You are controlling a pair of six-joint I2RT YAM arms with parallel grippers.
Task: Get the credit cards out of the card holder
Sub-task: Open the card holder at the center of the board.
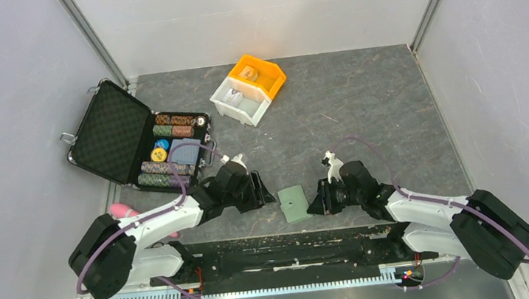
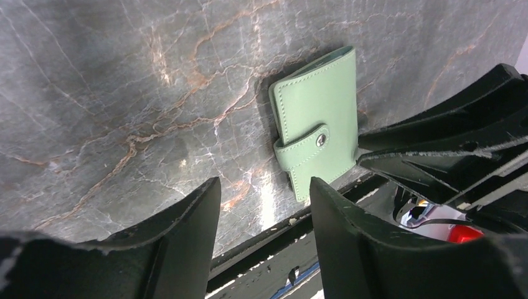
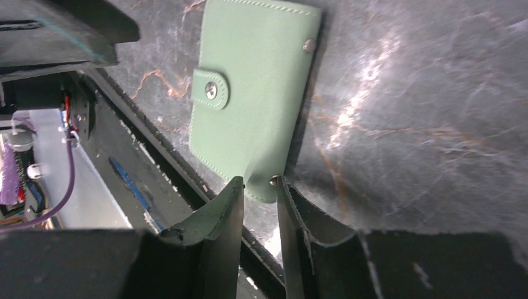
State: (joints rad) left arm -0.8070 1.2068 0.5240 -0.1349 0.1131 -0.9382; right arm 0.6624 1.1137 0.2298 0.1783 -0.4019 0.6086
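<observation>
The pale green card holder lies folded shut on the dark table near its front edge, its tab snapped closed. The credit cards are hidden inside it. My right gripper comes in from the right, and its fingers are pinched on the holder's near corner; the rest of the holder stretches away from them. My left gripper sits just left of the holder, open with only bare table between its fingers. Its right fingertip is close to the holder's near end.
An open black foam-lined case with rows of poker chips stands at the back left. An orange bin and a white bin sit at the back centre. A pink object lies by the left arm. The black base rail runs along the front edge.
</observation>
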